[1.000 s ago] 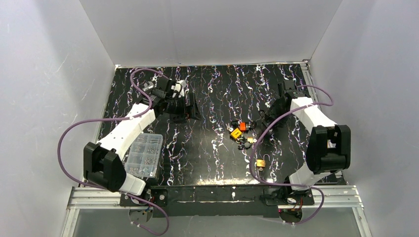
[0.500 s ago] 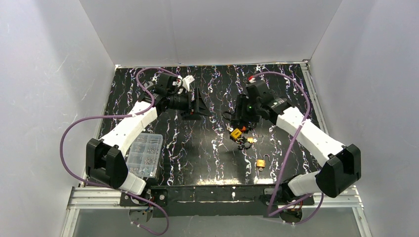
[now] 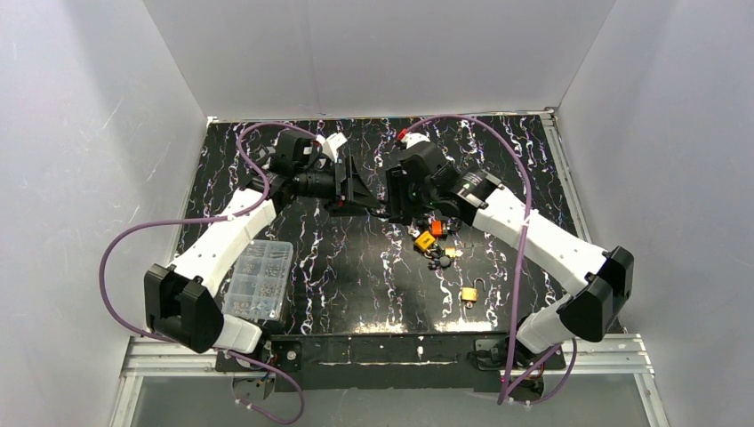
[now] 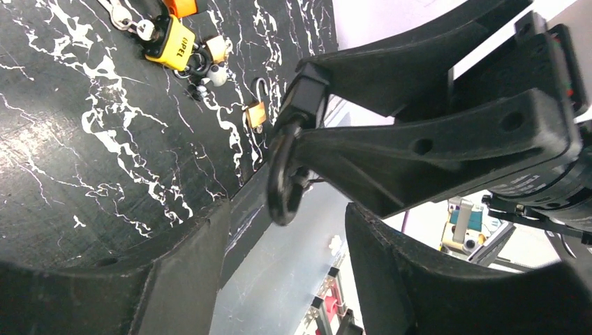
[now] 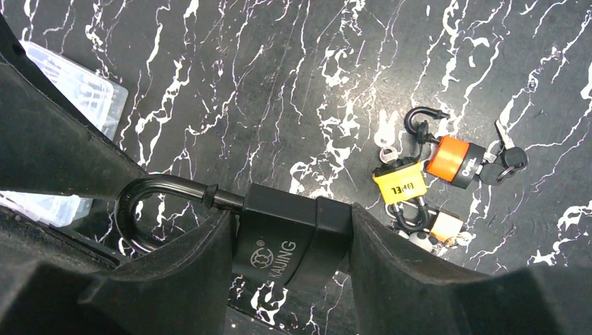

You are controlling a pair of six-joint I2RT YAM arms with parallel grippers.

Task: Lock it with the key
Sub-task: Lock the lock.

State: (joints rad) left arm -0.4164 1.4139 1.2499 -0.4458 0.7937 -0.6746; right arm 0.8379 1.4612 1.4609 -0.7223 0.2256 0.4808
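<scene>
Black padlock (image 5: 279,255) is in the air over the far middle of the table (image 3: 356,276), its body clamped between the right gripper (image 5: 287,223) fingers. Its shackle (image 5: 139,202) is sprung open and points left. Left gripper (image 4: 286,209) faces it, jaws apart either side of the shackle loop, with no contact that I can see. No key in the lock as far as can be seen. Keys (image 5: 504,150) lie on the table to the right in a cluster with the yellow lock (image 5: 399,183) and orange lock (image 5: 452,159). A brass lock (image 3: 469,294) sits nearer, and the parts box (image 3: 258,277) is near left. Early stage, I'd say: lock picked up and presented, but shackle closing and key work not yet done.
</scene>
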